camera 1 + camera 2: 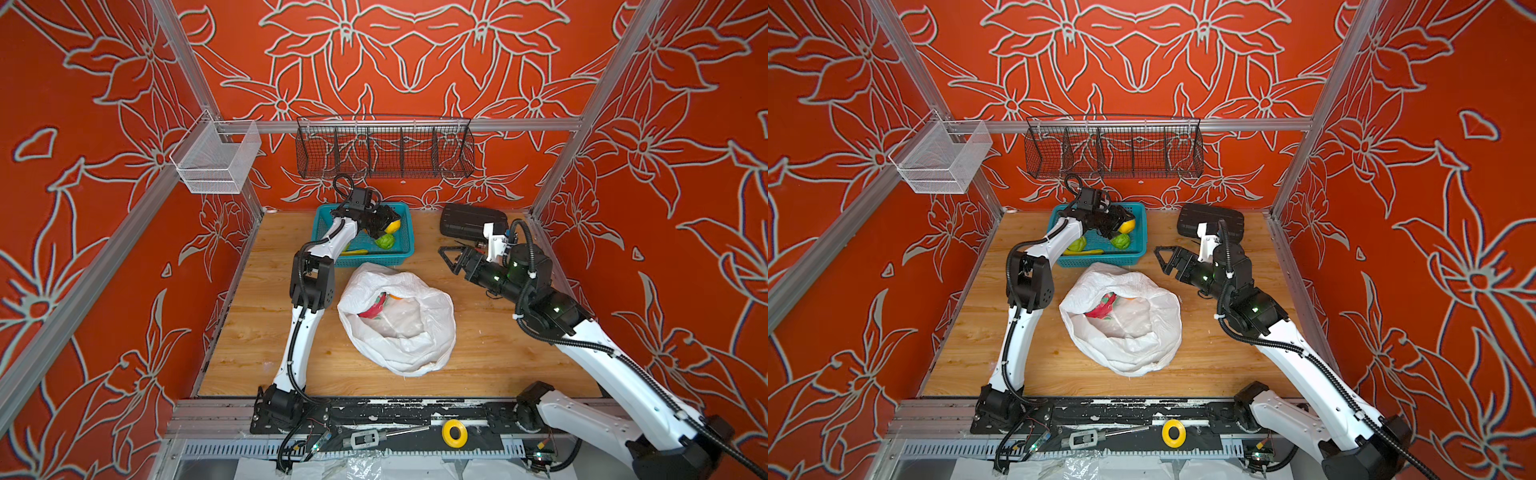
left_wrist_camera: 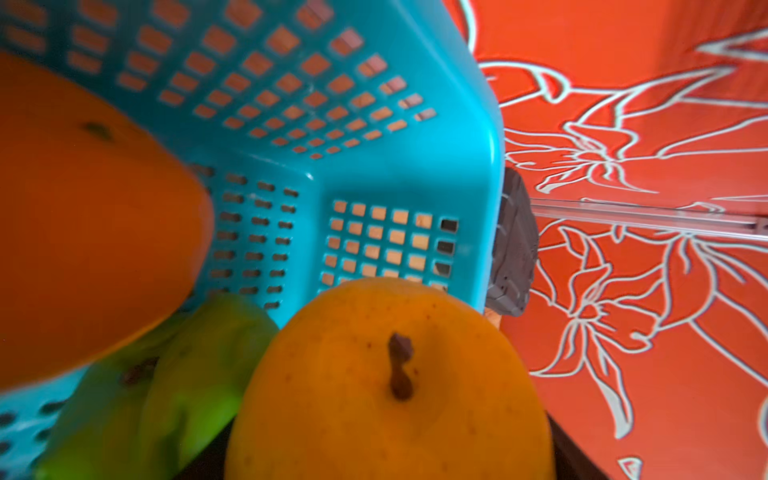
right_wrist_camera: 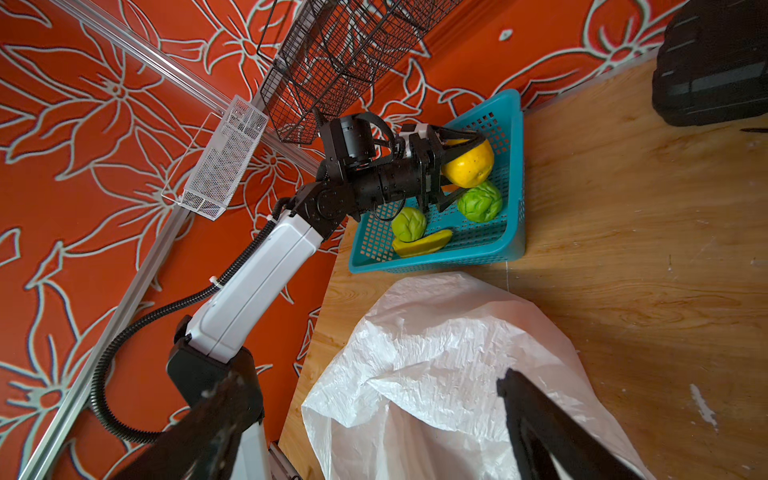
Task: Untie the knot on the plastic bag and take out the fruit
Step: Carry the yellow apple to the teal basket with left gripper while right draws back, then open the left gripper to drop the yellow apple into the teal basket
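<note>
Crinkly, thin, translucent-white plastic bag (image 1: 415,340) lies slumped mid-way across the pale wood-grain tabletop (image 1: 257,332) in both top views, its mouth gaping upward. Inside, against its far wall, sits a scaly pink-red dragon fruit (image 1: 371,311) with a sliver of orange fruit (image 1: 395,296) behind it. Just beyond the bag stands a teal perforated plastic basket (image 1: 374,260). The left gripper (image 1: 389,223) reaches over it, black fingers clamped around a smooth round yellow fruit (image 1: 395,226). A bumpy green fruit (image 1: 384,241) and a curved yellow banana (image 1: 356,251) lie on the basket floor. The right gripper (image 1: 447,257) hovers right of the bag, clear of it, jaws spread wide and holding nothing. A ribbed black hard case (image 1: 471,218) lies behind it.

In a top view a paler green fruit (image 1: 1077,244) shows beside the left arm.

From the left wrist, the yellow fruit (image 2: 395,395) fills the foreground, faintly speckled, with a brown stem, before the basket's gridded wall (image 2: 374,166). A blurred large orange (image 2: 91,228) crowds in beside it.

From the right wrist, the left gripper's fingers (image 3: 459,139) pinch the yellow fruit (image 3: 469,164) above the basket's far corner. The bag's wrinkled film (image 3: 457,353) spreads between the right gripper's two dark fingers.
</note>
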You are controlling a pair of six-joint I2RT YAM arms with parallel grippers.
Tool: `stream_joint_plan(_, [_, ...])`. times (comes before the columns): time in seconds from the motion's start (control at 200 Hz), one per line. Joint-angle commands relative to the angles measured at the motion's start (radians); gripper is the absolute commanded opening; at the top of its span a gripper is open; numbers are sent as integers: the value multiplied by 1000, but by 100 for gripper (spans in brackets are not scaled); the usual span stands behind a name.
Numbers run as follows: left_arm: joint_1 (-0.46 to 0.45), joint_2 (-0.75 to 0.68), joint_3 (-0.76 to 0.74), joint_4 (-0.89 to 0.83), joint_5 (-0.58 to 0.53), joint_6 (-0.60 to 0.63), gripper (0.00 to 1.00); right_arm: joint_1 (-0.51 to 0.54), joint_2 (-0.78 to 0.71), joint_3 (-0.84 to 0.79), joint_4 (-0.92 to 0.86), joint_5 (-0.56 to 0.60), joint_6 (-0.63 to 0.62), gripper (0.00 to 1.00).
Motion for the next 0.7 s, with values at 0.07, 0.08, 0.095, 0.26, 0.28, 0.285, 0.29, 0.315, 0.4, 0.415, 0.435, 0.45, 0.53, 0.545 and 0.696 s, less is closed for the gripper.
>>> stream_joint_plan(0.07, [17, 114, 78, -27, 95, -75, 58, -4, -25, 32, -29, 27, -31, 97])
stream_joint_plan(0.08, [17, 116, 79, -23, 98, -76, 59, -4, -25, 32, -29, 27, -31, 97])
stream_joint_plan(0.095, [16, 119, 79, -19, 102, -79, 61, -5, -25, 32, -29, 27, -31, 97])
stream_joint_plan(0.26, [16, 119, 78, -3, 111, -80, 75, -4, -25, 30, -30, 22, -28, 97])
stream_joint_plan(0.28, [17, 117, 76, -4, 111, -78, 77, -5, -26, 30, -30, 22, -28, 97])
stream_joint_plan(0.285, [17, 115, 76, -4, 111, -77, 77, -5, -26, 30, -31, 22, -28, 97])
stream_joint_plan(0.29, [17, 115, 76, -4, 111, -77, 77, -5, -27, 30, -30, 23, -27, 97])
stream_joint_plan(0.315, [16, 113, 74, -3, 109, -76, 80, -4, -27, 29, -30, 24, -28, 97])
stream_joint_plan(0.4, [16, 101, 70, -8, 109, -68, 85, -4, -25, 29, -28, 22, -25, 97])
stream_joint_plan(0.415, [16, 99, 70, -9, 109, -67, 86, -4, -25, 29, -28, 21, -23, 97])
stream_joint_plan(0.435, [17, 95, 68, -9, 109, -65, 88, -5, -25, 30, -28, 20, -23, 97])
stream_joint_plan(0.45, [17, 92, 68, -11, 109, -63, 88, -4, -25, 30, -27, 19, -24, 97])
stream_joint_plan(0.53, [17, 70, 53, -10, 110, -53, 91, -4, -24, 30, -28, 19, -22, 97])
stream_joint_plan(0.545, [16, 66, 49, -8, 109, -51, 92, -4, -24, 31, -28, 18, -21, 97])
stream_joint_plan(0.696, [16, 6, 17, -15, 98, -13, 92, -4, -23, 30, -28, 12, -16, 97])
